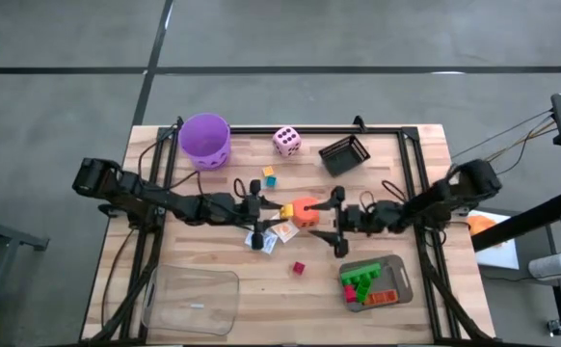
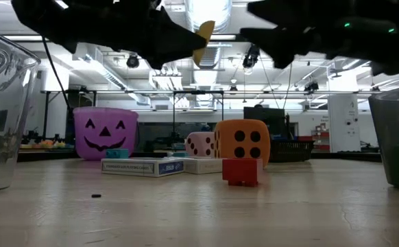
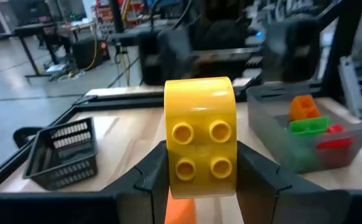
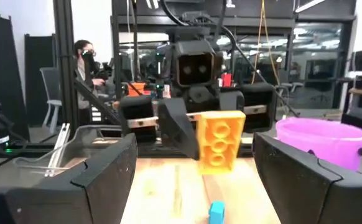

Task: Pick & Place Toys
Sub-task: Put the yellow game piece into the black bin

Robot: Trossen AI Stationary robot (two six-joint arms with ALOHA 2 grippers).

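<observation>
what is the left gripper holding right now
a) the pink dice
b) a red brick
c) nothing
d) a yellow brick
d, the left wrist view shows the yellow brick clamped in the left gripper, and the right wrist view sees it held up above the table.

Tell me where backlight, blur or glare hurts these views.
Low view: ceiling lights silhouette both arms, hiding detail. Left wrist view: the yellow brick is sharp, the background arm soft. Right wrist view: the purple bucket looks washed out. High view: evenly lit.
</observation>
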